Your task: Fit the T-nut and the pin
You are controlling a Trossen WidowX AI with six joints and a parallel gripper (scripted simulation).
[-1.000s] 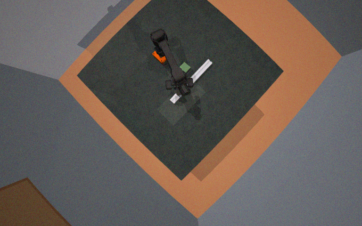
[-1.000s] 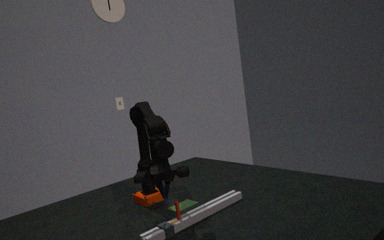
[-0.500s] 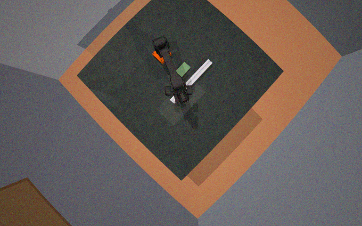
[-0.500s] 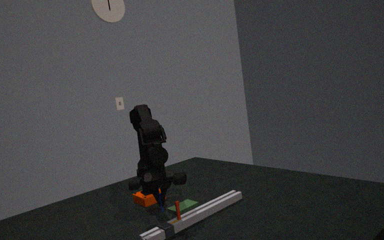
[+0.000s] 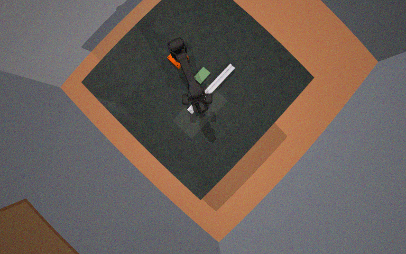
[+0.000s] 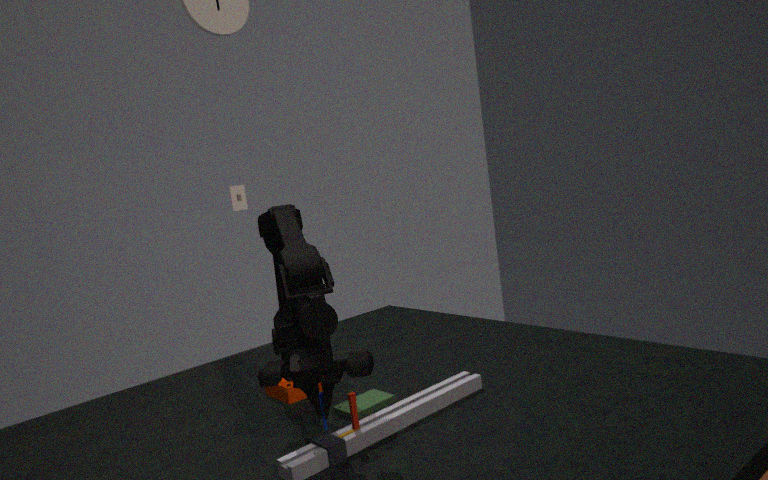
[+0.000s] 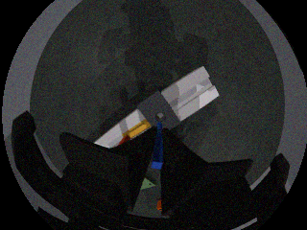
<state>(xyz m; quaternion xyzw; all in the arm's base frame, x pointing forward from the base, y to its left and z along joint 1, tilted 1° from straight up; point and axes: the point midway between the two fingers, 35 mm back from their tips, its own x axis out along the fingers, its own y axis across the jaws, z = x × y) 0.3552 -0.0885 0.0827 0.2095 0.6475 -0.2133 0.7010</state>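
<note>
My gripper (image 6: 323,414) (image 7: 159,131) is shut on the blue pin (image 6: 321,403) (image 7: 158,149), above the dark bracket (image 6: 333,450) (image 7: 152,105). The pin points down, slightly tilted in the exterior view. Its lower end is close to the bracket hole (image 7: 160,116); whether it touches or enters is unclear. The aluminum rail (image 5: 219,79) (image 6: 424,412) (image 7: 188,91) runs under the bracket. The brass T-nut (image 6: 346,434) (image 7: 137,129) lies in the slot, reaching the bracket's edge; any part underneath is hidden. Its orange handle (image 6: 353,410) (image 7: 124,140) stands up beside the bracket.
The green tray (image 5: 202,75) (image 6: 370,401) (image 7: 148,184) is beside the rail, on the arm base's side. An orange block (image 5: 173,61) (image 6: 286,392) (image 7: 159,205) is near the arm's base. The rail extends beyond the bracket on both sides.
</note>
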